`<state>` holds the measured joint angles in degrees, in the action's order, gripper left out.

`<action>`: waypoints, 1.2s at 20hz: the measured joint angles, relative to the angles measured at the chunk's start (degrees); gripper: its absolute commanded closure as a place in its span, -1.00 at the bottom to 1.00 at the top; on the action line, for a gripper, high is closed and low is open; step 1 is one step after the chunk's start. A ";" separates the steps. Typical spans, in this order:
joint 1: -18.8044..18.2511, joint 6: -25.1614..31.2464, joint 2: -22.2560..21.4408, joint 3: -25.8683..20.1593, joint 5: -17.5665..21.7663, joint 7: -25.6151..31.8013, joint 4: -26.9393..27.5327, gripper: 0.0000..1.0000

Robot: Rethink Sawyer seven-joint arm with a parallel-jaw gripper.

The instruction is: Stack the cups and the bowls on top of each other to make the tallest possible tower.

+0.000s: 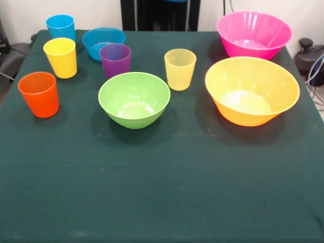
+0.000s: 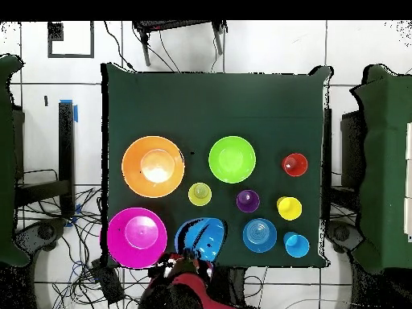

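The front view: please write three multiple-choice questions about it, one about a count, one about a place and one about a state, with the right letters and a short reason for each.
1. How many cups stand on the table?
A. three
B. five
C. seven

2. Which cup stands nearest to the orange-yellow bowl?
A. the blue cup
B. the orange cup
C. the pale yellow-green cup

3. How do the cups stand?
A. upright, mouths up, each one apart
B. all upside down
C. nested in one pile

Answers:
1 B: five tumblers show, each of another colour.
2 C: it stands between the green bowl and the orange-yellow bowl, while the others are on the far side of the green bowl.
3 A: every open rim faces up, and cloth shows between the cups.
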<state>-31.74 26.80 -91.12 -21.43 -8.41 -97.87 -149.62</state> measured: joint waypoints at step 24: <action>0.33 11.87 13.58 -1.16 8.96 -0.01 24.88 1.00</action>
<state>-31.41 38.68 -77.54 -22.59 0.55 -97.88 -124.75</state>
